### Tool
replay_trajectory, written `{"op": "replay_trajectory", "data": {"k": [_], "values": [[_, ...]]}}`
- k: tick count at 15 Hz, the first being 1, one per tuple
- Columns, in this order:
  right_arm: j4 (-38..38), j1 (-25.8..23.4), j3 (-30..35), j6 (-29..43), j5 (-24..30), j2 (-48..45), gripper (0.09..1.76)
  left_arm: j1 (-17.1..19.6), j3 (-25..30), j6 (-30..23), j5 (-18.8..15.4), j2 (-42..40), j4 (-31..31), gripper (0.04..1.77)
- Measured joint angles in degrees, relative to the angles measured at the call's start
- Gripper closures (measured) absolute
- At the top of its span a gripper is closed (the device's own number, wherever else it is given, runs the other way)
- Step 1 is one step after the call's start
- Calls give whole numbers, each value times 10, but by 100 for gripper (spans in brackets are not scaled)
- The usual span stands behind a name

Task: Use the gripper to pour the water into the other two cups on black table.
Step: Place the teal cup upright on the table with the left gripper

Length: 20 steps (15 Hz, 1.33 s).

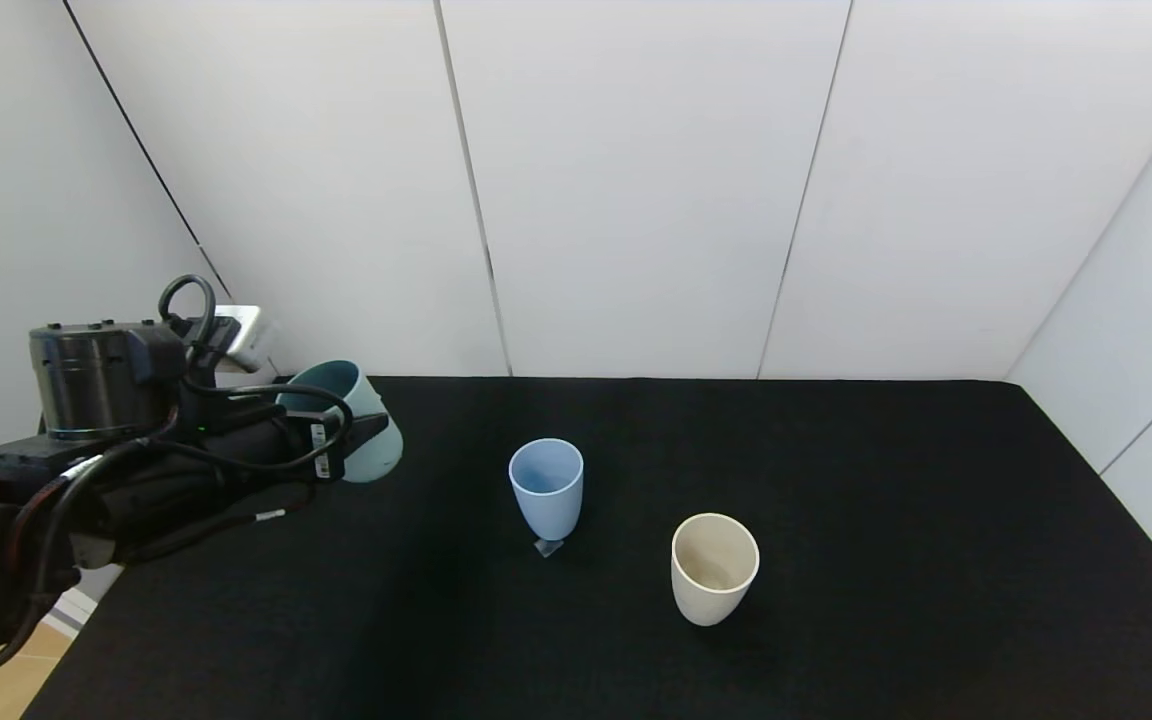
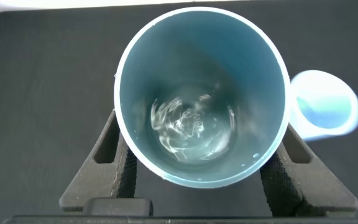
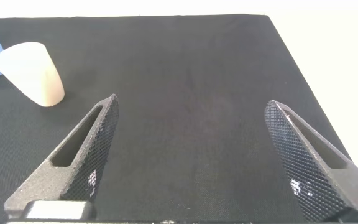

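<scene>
Left gripper (image 2: 201,168) clamping teal cup (image 2: 201,93), rippling water (image 2: 188,127)

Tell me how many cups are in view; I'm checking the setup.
3: a teal cup held by the left gripper at the table's left, a blue cup mid-table, a cream cup to its right.

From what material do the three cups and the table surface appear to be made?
The teal cup, held in the left tool, the blue cup and the cream cup look like matte plastic: opaque, thin-rimmed, evenly coloured, though glazed ceramic is possible. The black table seems covered in felt-like cloth, with a fine woven texture and no gloss.
</scene>
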Motion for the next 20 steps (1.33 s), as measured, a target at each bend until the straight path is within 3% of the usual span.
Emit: {"op": "replay_trajectory", "data": {"k": [5,12,20], "values": [[0,0,0,0,0,0,14,8,7,5,0,97,-90,69],[0,0,0,0,0,0,14,4,3,16,2,187,-95,69],[0,0,0,0,0,0,14,2,5,17,2,206,-95,69]]}}
